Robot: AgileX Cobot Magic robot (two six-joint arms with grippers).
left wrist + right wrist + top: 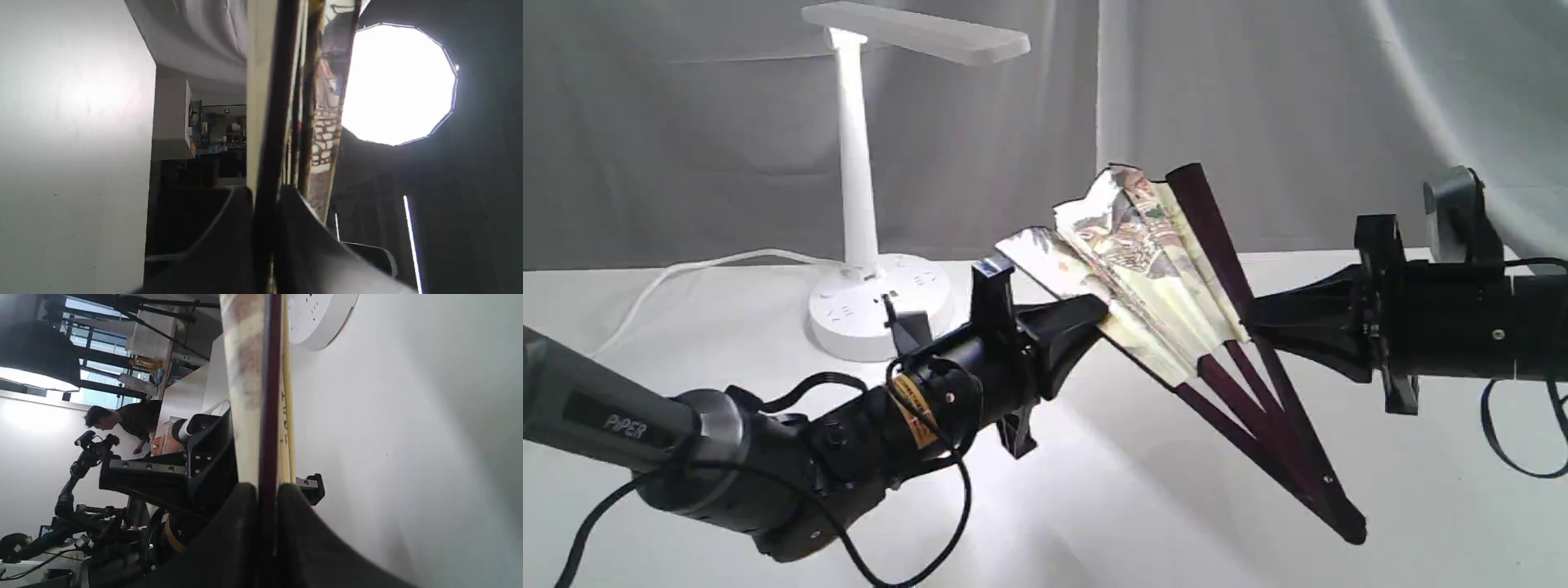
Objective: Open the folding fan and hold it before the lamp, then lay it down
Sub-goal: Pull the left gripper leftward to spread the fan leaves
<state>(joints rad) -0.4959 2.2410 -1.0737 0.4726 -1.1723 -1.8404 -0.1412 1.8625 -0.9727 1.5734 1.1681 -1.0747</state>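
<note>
- As it hangs between the two grippers, the fan (pixel 1143 269) is partly spread. The pleats are bunched and the painted paper faces the exterior camera. The maroon ribs converge on a pivot low at the right, close to the table (pixel 1094 506); whether the pivot touches it cannot be told.
- Left gripper (pixel 1101 314): clamped on the fan's left edge. In the left wrist view its jaws press on both faces of the dark outer stick, with the painted folds running on beyond.
- Right gripper (pixel 1248 320): clamped on the fan's right edge, on the maroon outer stick near where the paper ends. The right wrist view shows the jaws tight on either side of it.
- Lamp (pixel 854 180): upright on the table behind the left gripper, its round base just beyond that arm and its flat head pointing right. The fan sits nearer the camera and to the lamp's right — it does not cover the lamp.
- Cord (pixel 678 271): white, leading from the lamp's base leftward across the table.
- Backdrop (pixel 1258 98): grey cloth behind the table.
- Studio light (pixel 400 81): a bright many-sided panel beyond the fan, seen in the left wrist view only.
</note>
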